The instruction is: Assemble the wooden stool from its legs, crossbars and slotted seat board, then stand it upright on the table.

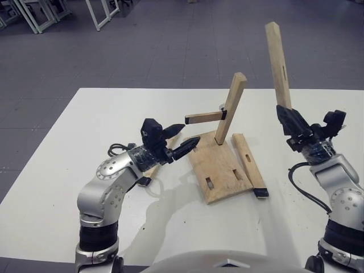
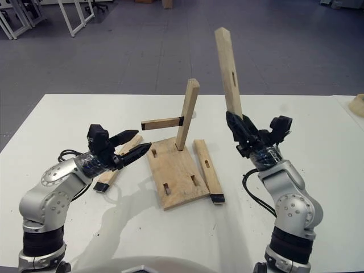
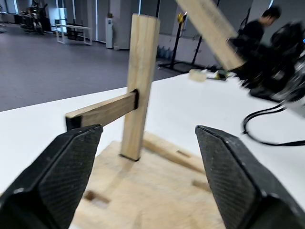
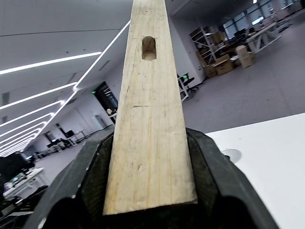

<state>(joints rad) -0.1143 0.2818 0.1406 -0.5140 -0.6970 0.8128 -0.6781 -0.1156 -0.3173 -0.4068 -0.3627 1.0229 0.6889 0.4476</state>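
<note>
The right gripper (image 1: 284, 114) is holding a leg (image 1: 277, 62) upright in its fingers (image 4: 95, 181) beside the board (image 1: 219, 168) flat on the desk (image 1: 85, 131), probably for slotting, while the left gripper (image 1: 187, 135) is gaping wide near the fitted leg (image 1: 230, 108).

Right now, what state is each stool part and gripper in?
seat board: flat on the table.
standing leg: upright in the seat board.
crossbar: plugged into the standing leg, far end free.
held leg: raised in the right gripper.
loose leg: flat beside the seat board.
left gripper: fingers open, empty.
right gripper: fingers shut on the held leg.
loose wooden piece: flat beneath the left gripper.
</note>
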